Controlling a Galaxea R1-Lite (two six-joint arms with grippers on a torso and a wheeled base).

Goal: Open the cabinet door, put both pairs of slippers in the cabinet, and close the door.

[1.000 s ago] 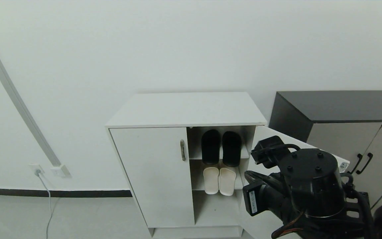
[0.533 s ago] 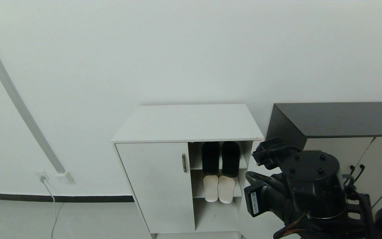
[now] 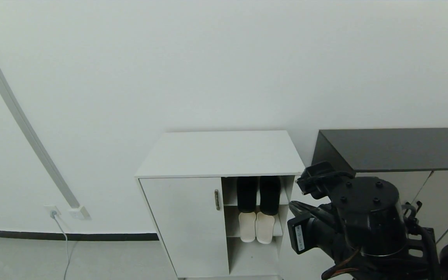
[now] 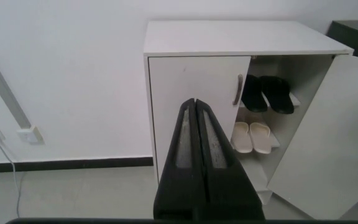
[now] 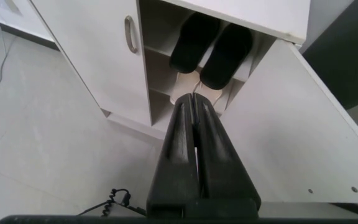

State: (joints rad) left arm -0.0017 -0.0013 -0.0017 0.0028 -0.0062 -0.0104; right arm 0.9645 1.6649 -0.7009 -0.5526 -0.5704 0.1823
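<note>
The cabinet (image 3: 220,153) stands against the wall with its right door (image 4: 337,124) swung wide and its left door (image 3: 181,221) shut. Both pairs are already in the open half: the black slippers (image 3: 258,193) on the top shelf and the white slippers (image 3: 256,227) on the shelf below, each pair side by side. Their near ends hang a little over the shelf edges, likely because the shelves are shallow. That overhang could catch the door as it comes round.

The right gripper (image 5: 194,99) has its jaws pressed together with nothing between them. It sits in front of the open half, apart from the shelves, with the door's inner face just beside it. That is a fair starting place, since the door hinges on that side. Closed jaws suit the job – a blunt tip for nudging a panel, with no finger to snag.

The left gripper (image 4: 195,101) is likewise closed and empty. It is held back from the cabinet, facing the left door near its handle (image 4: 236,90), out of the door's swing path.

By my reading only the closing is left – the right arm would first need to get round to the door's outer face
</note>
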